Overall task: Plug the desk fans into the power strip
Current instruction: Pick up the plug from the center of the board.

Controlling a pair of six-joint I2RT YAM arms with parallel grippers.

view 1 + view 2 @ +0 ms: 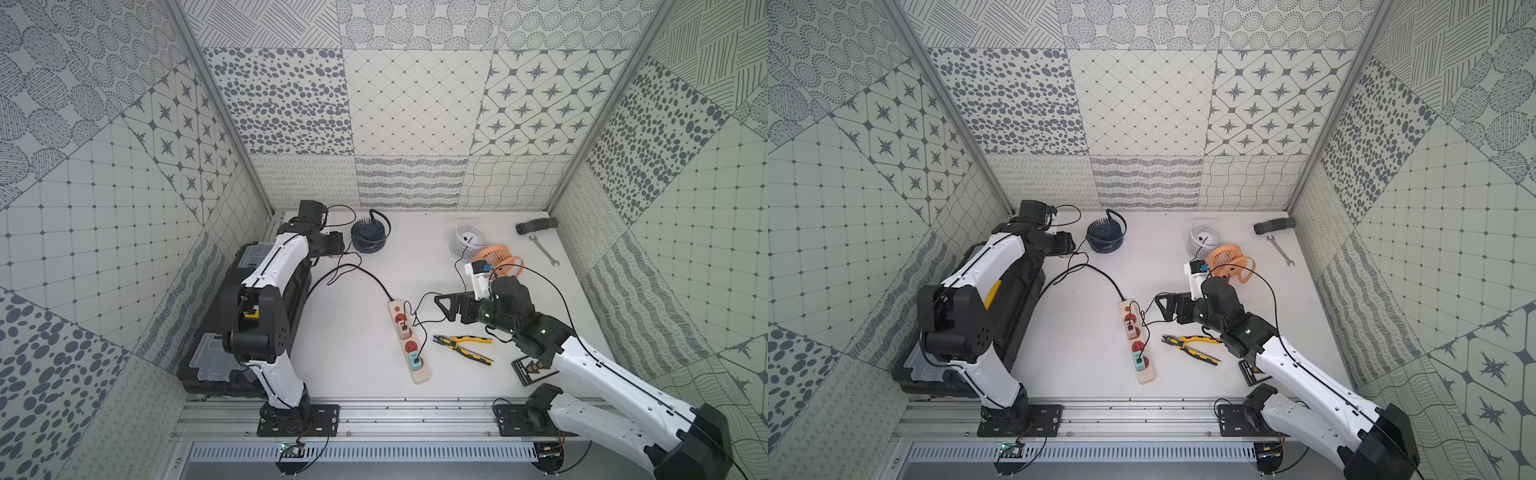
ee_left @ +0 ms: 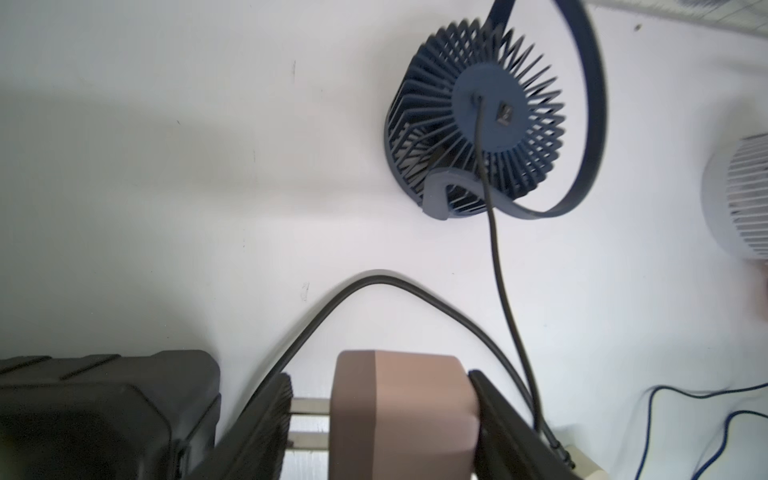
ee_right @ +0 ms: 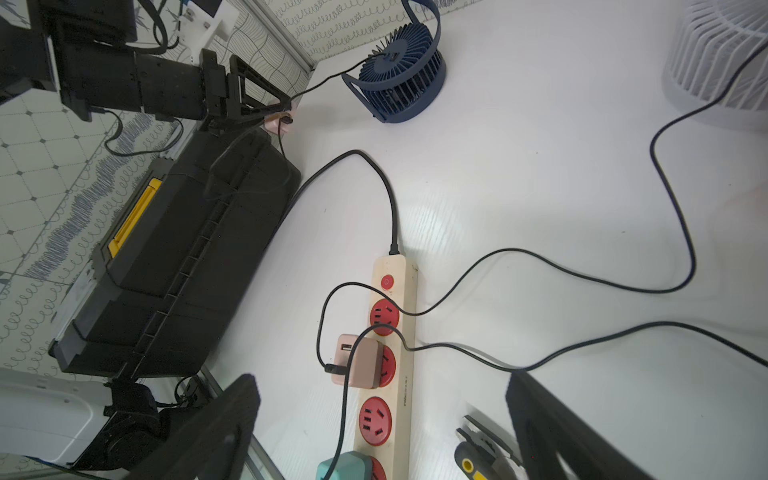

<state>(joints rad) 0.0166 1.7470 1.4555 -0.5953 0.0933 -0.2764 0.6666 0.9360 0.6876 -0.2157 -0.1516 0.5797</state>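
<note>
**Item: power strip [image 1: 420, 376].** Cream bar, flat on the white table, mid-floor. Long axis runs far-to-near with a slight slant. The red switch [image 3: 387, 282] and black cord are at the far end.
- Socket beside the switch [image 3: 384, 316]: free.
- Second socket: taken by a pink adapter.
- Third socket [image 3: 375, 420]: free.
- Last socket: taken by a teal adapter.

**Item: navy desk fan [image 1: 369, 236].** Far side of the table. Its thin black cable leads to the pink-brown plug adapter [image 2: 403, 415].

**Item: left gripper [image 3: 274, 109].** Clamped on that adapter, raised just beside the fan.

**Item: right gripper [image 1: 441, 307].** Jaws spread wide, empty, just beside the strip's switch end on the robot's right.

**Governing relation:** From the held adapter, the strip lies well apart, toward the robot's right and nearer the bases. Its switch end is the closer end. The right arm is nearer the strip, but the left arm carries the plug. In my judgement the socket by the switch is the shortest reach.
</note>
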